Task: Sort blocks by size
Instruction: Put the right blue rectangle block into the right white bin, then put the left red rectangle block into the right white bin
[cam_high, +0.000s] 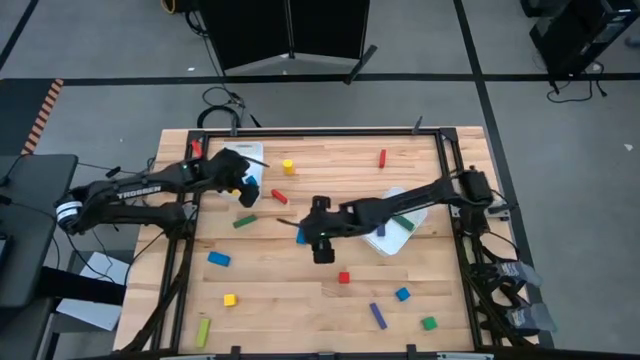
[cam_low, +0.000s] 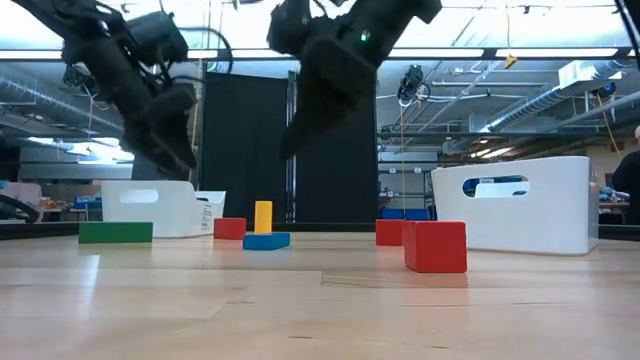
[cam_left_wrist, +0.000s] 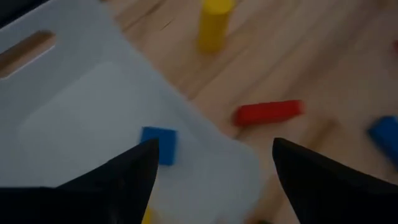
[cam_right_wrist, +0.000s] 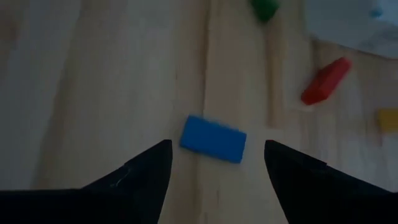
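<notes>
Closest to the low camera is a red cube, sitting on the bare table with nothing near it. Behind it there's a flat blue block with a yellow block standing beyond it, and a green bar off to the side. Progress-wise, I'd say this is early days: the left bin has a small blue cube lying in it and maybe a sliver of something yellow, while most of the blocks are scattered loose over the table, like the lime bar, the purple bar and the green cube along the near edge. The left gripper hangs over the bin's edge with its fingers spread wide and empty, so it looks like that blue cube is sorted. The right gripper is mid-table, fingers also wide, hovering right above the blue block and not touching it yet; my guess is that's the next pick. The top view gives you the whole scatter and the right bin under the right arm, and can see partly into the left one. The left wrist cam can too, plus a red bar just outside it. The low view shows which pieces stand up or lie flat.
</notes>
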